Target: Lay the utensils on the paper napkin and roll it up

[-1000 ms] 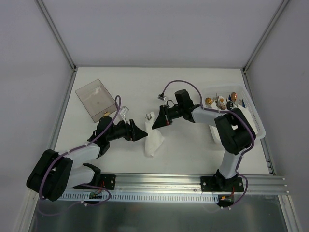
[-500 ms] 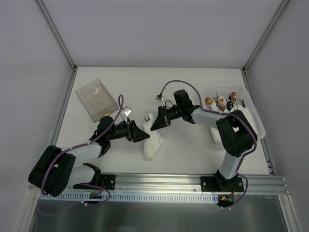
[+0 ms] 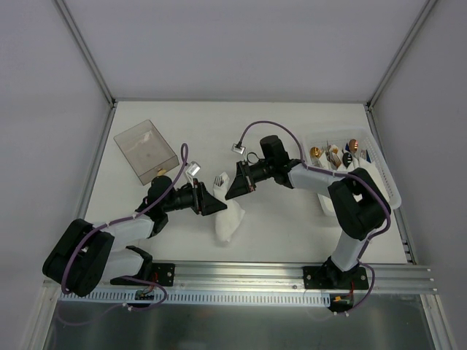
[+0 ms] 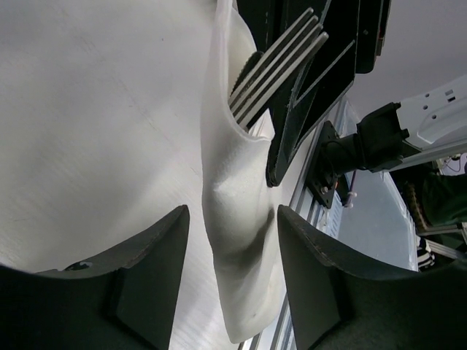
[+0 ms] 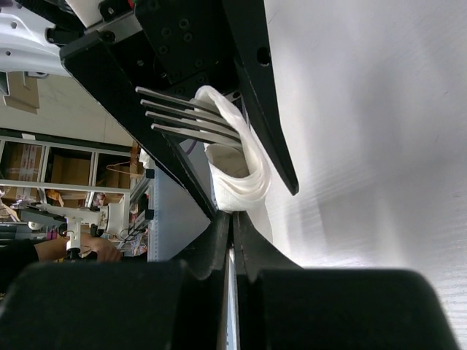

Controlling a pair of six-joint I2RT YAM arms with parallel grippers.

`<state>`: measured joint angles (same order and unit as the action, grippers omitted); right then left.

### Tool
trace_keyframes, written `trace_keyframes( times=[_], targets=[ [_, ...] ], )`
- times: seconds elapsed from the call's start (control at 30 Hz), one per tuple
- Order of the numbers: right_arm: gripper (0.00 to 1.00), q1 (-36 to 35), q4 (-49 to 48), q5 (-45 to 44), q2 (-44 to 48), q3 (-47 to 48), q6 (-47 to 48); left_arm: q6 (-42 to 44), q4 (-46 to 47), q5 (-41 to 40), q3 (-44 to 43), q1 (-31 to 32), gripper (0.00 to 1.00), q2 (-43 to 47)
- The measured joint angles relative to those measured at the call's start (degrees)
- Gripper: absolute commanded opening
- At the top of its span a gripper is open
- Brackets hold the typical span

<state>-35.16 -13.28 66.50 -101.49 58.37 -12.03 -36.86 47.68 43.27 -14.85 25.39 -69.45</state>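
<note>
Paper napkin: soft, light, easily crushed, loosely rolled at centre of table; probably best pinched where the fork stiffens it. At its 9 o'clock, left gripper, jaws wide astride the roll. At 12 o'clock, slippery steel fork, tines protruding; right gripper, jaws pressed together.

This is a robotics lab test cell. The white table is boxed in along its left, far and right edges by plain white wall panels. The panels are held in aluminium struts that rise from the far corners. An aluminium rail along the near edge carries the bolted arm bases, and purple cables loop over the arms. Beyond the table, the right wrist view catches shelving with cardboard boxes and a person.
</note>
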Motion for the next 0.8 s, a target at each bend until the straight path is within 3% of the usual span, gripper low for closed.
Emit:
trace_keyframes(
  times=[0.2,0.47,0.57,0.63,0.7,0.8],
  targets=[
    [0.00,-0.2,-0.1,0.3,0.2,0.0,-0.4,-0.1,0.5,0.9,0.0,0.6,0.32,0.0],
    [0.00,-0.5,-0.3,0.5,0.2,0.0,-0.7,-0.8,1.4,1.7,0.0,0.6,0.16,0.1],
    [0.00,-0.5,-0.3,0.8,0.2,0.3,-0.9,-1.1,1.3,1.7,0.0,0.7,0.03,0.4],
    [0.09,-0.5,0.1,1.1,0.2,0.6,-1.2,-1.3,0.8,1.7,-0.3,0.8,0.00,0.7],
    [0.30,-0.4,1.0,1.1,0.2,1.5,-1.5,-1.3,0.0,1.6,-0.9,0.8,0.00,1.0],
    [0.39,0.4,2.3,1.2,0.2,4.0,-2.0,-1.7,-0.5,0.9,-2.2,0.8,0.00,1.5]
  ],
)
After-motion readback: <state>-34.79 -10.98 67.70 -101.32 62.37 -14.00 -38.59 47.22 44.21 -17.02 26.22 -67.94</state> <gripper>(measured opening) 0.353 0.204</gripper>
